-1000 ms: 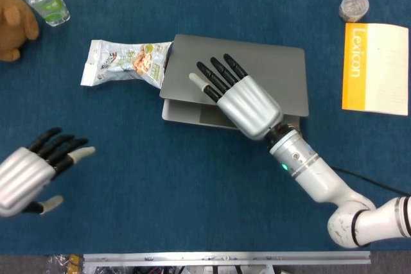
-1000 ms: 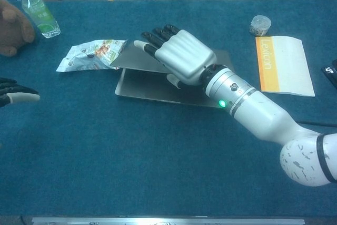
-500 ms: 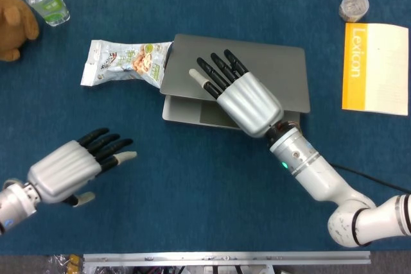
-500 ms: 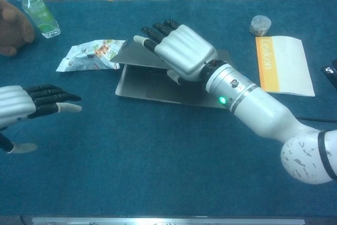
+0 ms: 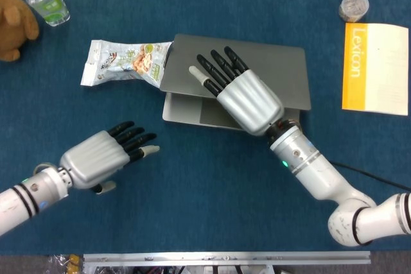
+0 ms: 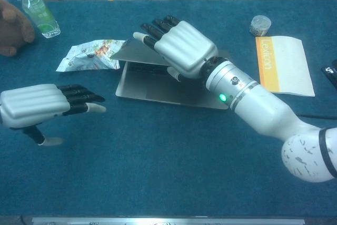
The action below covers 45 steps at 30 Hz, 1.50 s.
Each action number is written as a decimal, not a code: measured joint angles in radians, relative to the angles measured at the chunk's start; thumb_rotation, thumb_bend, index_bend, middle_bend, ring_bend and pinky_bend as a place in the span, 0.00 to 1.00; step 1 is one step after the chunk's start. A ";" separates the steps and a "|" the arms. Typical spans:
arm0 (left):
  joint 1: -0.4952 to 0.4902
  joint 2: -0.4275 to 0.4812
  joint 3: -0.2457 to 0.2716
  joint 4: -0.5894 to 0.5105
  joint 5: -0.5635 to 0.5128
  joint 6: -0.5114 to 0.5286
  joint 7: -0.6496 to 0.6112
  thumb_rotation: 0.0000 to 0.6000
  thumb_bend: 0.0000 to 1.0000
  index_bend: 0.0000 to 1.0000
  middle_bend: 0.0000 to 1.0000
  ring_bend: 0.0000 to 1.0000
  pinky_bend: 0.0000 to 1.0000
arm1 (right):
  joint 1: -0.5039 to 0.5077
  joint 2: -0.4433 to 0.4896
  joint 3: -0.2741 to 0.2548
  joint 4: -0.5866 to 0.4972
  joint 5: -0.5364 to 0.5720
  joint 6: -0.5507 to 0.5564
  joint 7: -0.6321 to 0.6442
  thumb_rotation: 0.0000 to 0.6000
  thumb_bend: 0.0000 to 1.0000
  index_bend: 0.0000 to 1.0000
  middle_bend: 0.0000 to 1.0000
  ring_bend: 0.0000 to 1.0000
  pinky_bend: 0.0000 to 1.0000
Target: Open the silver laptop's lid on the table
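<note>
Our right hand (image 5: 247, 101) sits mid-frame in the head view, fingers (image 5: 218, 68) extended over the silver laptop's lid (image 5: 276, 72) with the thumb tucked under its front edge, gripping the lid, which is lifted partway off the base (image 6: 158, 85). The laptop lies at the centre of the blue table (image 5: 205, 203). Our left hand (image 5: 103, 158) hovers at lower left, fingers spread, holding nothing. A snack bag (image 5: 122, 61) touches the laptop's left edge. A yellow-and-white booklet (image 5: 376, 68) lies at the right.
</note>
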<state>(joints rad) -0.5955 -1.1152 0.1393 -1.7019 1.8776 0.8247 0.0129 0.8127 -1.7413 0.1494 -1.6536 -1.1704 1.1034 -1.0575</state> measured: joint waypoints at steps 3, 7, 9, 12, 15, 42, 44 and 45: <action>-0.023 -0.027 -0.014 0.002 -0.039 -0.041 0.024 1.00 0.25 0.00 0.00 0.00 0.00 | 0.003 0.004 0.000 -0.004 0.003 0.003 -0.002 1.00 0.36 0.00 0.02 0.00 0.10; -0.049 -0.056 -0.034 0.004 -0.085 -0.077 0.050 1.00 0.25 0.00 0.00 0.00 0.00 | 0.007 0.009 0.001 -0.009 0.006 0.008 0.000 1.00 0.36 0.00 0.02 0.00 0.10; -0.061 -0.069 -0.044 0.005 -0.111 -0.093 0.063 1.00 0.25 0.00 0.00 0.00 0.00 | 0.008 0.009 0.001 -0.011 0.008 0.011 0.004 1.00 0.36 0.00 0.02 0.00 0.10; -0.078 -0.087 -0.059 0.007 -0.146 -0.114 0.080 1.00 0.25 0.00 0.00 0.00 0.00 | 0.009 0.012 0.001 -0.013 0.008 0.018 0.007 1.00 0.36 0.00 0.02 0.00 0.10; -0.093 -0.103 -0.071 0.012 -0.181 -0.136 0.098 1.00 0.25 0.00 0.00 0.00 0.00 | 0.009 0.015 0.000 -0.015 0.010 0.022 0.010 1.00 0.36 0.00 0.02 0.00 0.10; -0.177 -0.238 -0.094 0.082 -0.458 -0.239 0.299 1.00 0.25 0.00 0.00 0.00 0.00 | 0.029 0.027 0.000 -0.031 0.021 0.040 0.006 1.00 0.36 0.00 0.02 0.00 0.10; -0.179 -0.239 -0.090 0.081 -0.467 -0.238 0.307 1.00 0.25 0.00 0.00 0.00 0.00 | 0.029 0.030 0.000 -0.031 0.023 0.042 0.006 1.00 0.36 0.00 0.02 0.00 0.10; -0.180 -0.238 -0.087 0.081 -0.472 -0.237 0.312 1.00 0.25 0.00 0.00 0.00 0.00 | 0.029 0.032 0.000 -0.031 0.024 0.043 0.006 1.00 0.36 0.00 0.02 0.00 0.10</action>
<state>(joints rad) -0.7755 -1.3535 0.0521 -1.6212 1.4059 0.5882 0.3245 0.8416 -1.7091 0.1492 -1.6841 -1.1464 1.1461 -1.0512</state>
